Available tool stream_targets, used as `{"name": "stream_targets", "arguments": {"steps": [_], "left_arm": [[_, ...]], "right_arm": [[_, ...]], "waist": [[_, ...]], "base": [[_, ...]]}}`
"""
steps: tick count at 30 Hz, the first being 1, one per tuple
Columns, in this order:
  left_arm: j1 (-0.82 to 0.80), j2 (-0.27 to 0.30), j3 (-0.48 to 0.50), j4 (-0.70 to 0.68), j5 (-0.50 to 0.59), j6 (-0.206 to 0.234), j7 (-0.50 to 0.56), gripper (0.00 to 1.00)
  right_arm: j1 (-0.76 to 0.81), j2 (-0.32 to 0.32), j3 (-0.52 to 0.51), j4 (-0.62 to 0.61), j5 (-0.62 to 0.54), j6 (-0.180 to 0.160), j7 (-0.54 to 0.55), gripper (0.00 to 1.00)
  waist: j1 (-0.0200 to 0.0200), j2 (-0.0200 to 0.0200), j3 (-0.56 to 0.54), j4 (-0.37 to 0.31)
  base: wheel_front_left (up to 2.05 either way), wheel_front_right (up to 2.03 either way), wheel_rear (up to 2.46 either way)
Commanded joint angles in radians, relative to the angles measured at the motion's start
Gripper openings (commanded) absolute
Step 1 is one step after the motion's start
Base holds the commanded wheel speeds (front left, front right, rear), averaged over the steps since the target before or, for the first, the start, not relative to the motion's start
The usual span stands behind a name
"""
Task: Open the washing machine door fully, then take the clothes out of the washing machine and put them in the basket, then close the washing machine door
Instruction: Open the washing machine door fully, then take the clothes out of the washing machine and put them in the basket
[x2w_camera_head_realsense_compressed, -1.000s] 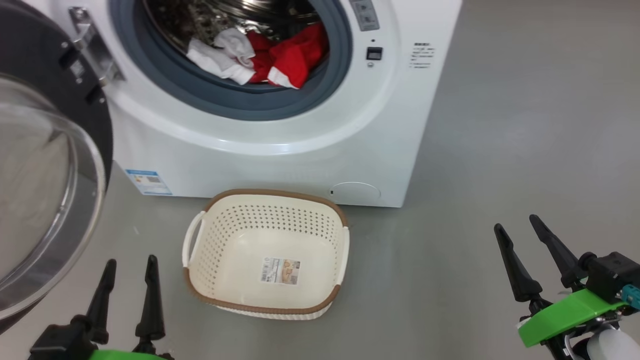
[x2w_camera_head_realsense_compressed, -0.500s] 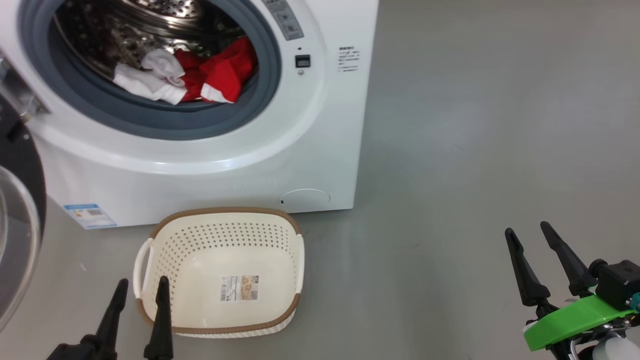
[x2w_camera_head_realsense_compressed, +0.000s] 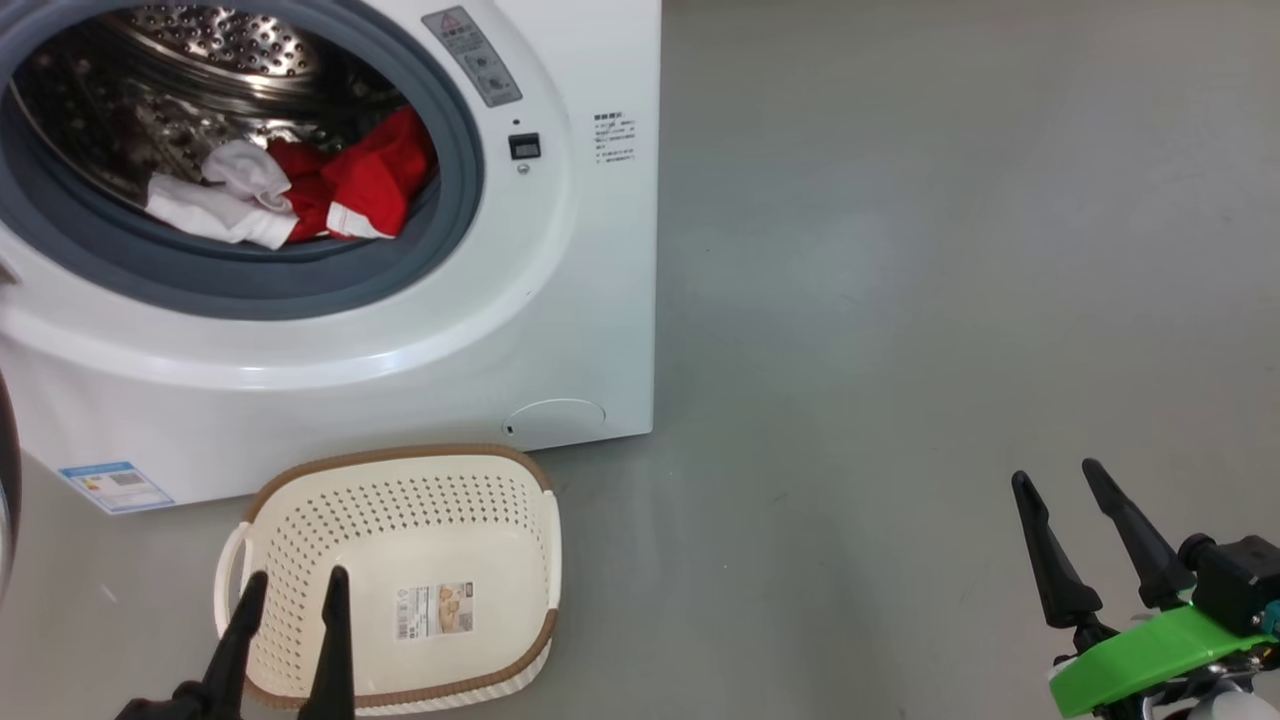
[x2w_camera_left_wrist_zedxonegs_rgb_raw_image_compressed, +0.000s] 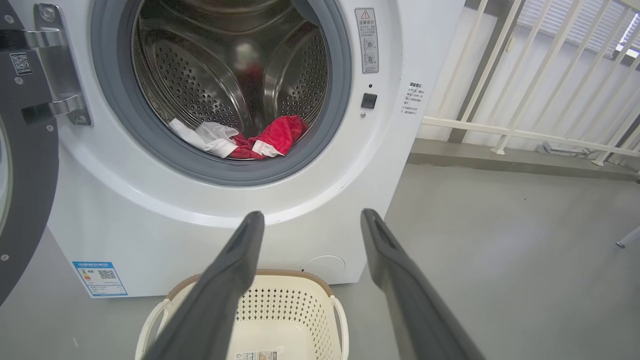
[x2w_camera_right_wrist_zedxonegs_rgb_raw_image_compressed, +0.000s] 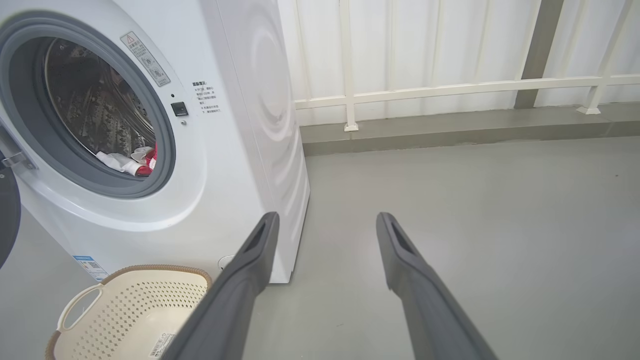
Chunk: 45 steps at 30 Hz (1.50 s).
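The washing machine door is swung wide open on our left, hanging off its metal hinge, so we get a clear look straight into the drum.

Reply: Yep, same on our end. The clothes are inside the washing machine, a red and white heap at the bottom front of the drum, right up against the grey gasket.

OP: And the basket sits on the floor just in front of the machine, below the opening, with its paper label showing on the bottom.

Reply: What about our hands?

OP: Our left hand has its fingers spread wide and isn't gripping anything. From the head view it overlaps the basket's near left corner, and its own camera looks over the basket toward the drum. Our right hand is way off to our right over bare floor, well apart from the machine and the basket, fingers just as wide and holding nothing. There's a white railing along the back.
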Motion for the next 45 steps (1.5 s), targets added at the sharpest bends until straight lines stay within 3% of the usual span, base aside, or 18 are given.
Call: {"name": "stream_targets", "arguments": {"steps": [1, 32, 45], "left_arm": [[-0.002, 0.014, 0.030, -0.020, 0.000, -0.005, -0.005, 1.00], [-0.003, 0.008, 0.049, -0.030, 0.052, -0.005, -0.005, 1.00], [-0.031, 0.017, 0.046, -0.023, 0.044, -0.005, -0.005, 1.00]], "right_arm": [[0.012, -0.013, 0.010, -0.024, -0.016, 0.006, -0.009, 1.00], [0.030, -0.017, 0.000, -0.033, -0.021, 0.006, -0.009, 1.00], [0.019, -0.014, 0.005, -0.032, -0.023, 0.006, -0.009, 1.00]], "waist": [[0.0000, 0.0000, -0.007, -0.007], [0.0000, 0.0000, -0.019, -0.006], [0.0000, 0.0000, -0.005, -0.003]], "base": [[0.00, 0.00, 0.00], [0.01, -0.01, 0.00], [0.89, -0.89, 0.00]]}}
